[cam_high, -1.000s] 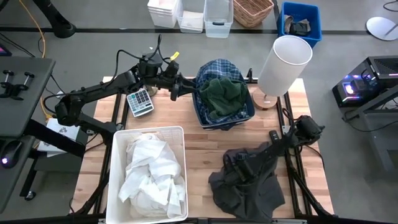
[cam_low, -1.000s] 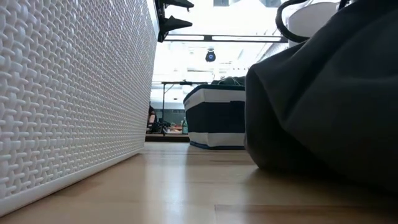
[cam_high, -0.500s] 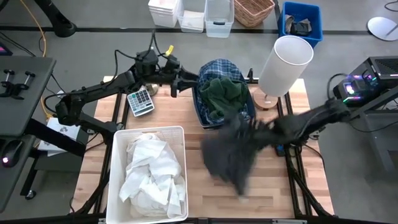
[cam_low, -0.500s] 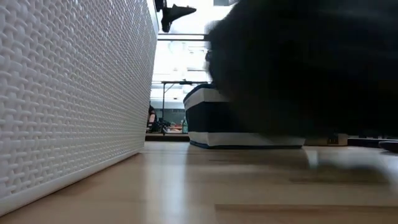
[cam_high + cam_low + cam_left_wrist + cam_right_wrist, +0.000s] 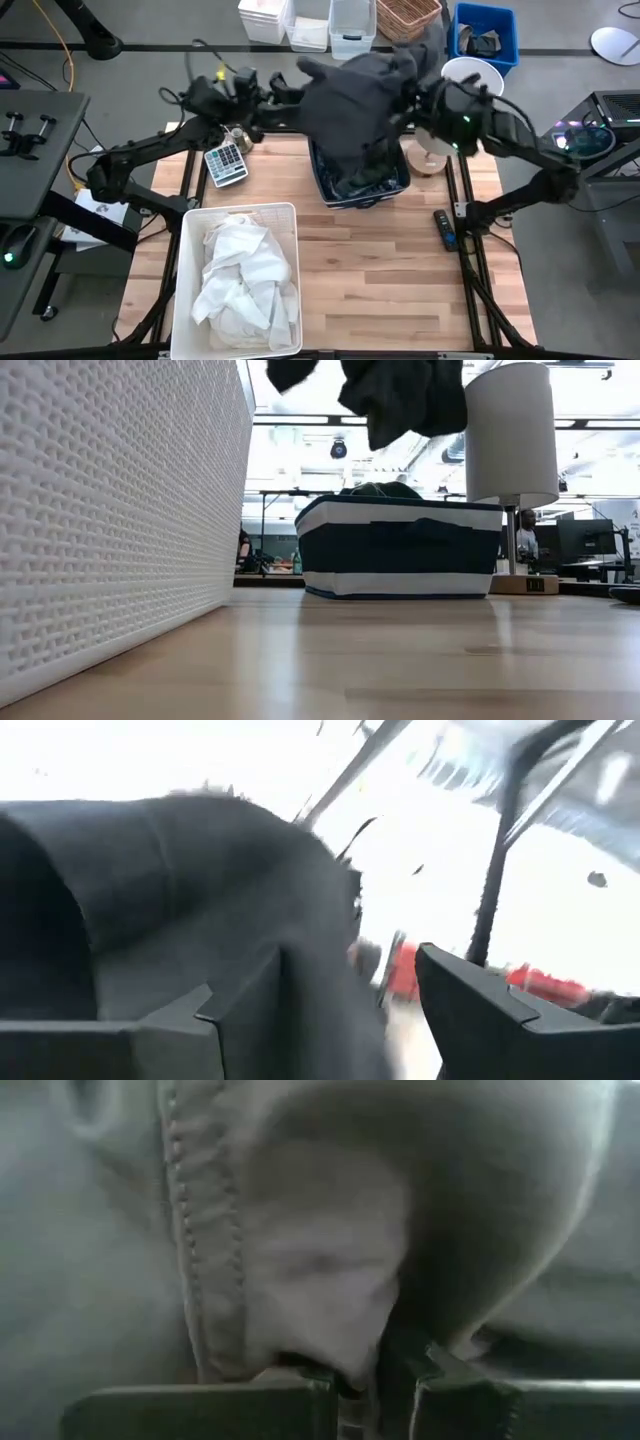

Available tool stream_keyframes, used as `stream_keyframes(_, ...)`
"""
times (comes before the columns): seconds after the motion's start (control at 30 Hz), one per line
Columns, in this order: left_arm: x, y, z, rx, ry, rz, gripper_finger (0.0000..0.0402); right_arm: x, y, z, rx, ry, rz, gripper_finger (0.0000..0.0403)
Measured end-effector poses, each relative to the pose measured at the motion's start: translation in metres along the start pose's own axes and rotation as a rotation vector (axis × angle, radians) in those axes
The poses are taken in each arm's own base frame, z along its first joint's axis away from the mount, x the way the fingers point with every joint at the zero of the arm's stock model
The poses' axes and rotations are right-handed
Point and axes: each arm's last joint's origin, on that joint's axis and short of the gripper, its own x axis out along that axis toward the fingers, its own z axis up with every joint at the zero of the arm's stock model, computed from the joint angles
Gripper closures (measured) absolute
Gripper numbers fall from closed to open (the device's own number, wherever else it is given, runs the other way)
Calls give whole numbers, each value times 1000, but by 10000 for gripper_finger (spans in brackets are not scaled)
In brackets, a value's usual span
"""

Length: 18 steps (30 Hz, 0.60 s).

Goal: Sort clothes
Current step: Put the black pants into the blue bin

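My right gripper [image 5: 375,1380] clamped on dark grey garment [image 5: 355,80], swung off table front, now airborne over blue bin [image 5: 400,185] at 12 o'clock. Drop next, likely. Left gripper [image 5: 350,1010] open, waiting at 11 o'clock.

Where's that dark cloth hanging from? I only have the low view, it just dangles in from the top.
Observer: The dark grey garment hangs from the right pincer, shut on a fold of it.
Operator: Over the striped bin?
Observer: Yes, the high view puts it above the dark blue bin.
Operator: Left arm?
Observer: The left pincer is open beside the garment, at the table's far edge.
Operator: Whites?
Observer: Piled in the white bin.
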Motion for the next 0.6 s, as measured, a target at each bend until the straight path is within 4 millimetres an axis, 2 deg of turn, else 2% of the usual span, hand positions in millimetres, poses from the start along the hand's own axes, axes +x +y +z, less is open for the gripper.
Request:
stream_keyframes(0.07, -2, -7, 10, 13, -69, -43, 182, 22, -3, -7, -42, 52, -64, 378)
stream_keyframes(0.2, -9, -25, 30, 27, -180, -123, 182, 73, -6, -39, -151, 242, -179, 378)
stream_keyframes(0.37, -22, -49, 51, 70, -274, -196, 182, 128, -4, -71, -236, 378, -207, 378)
stream_keyframes(0.5, -31, -63, 63, 92, -303, -217, 182, 164, 3, -125, -300, 561, -149, 378)
stream_keyframes(0.6, -37, -71, 69, 100, -313, -224, 182, 171, 3, -177, -317, 750, -95, 378)
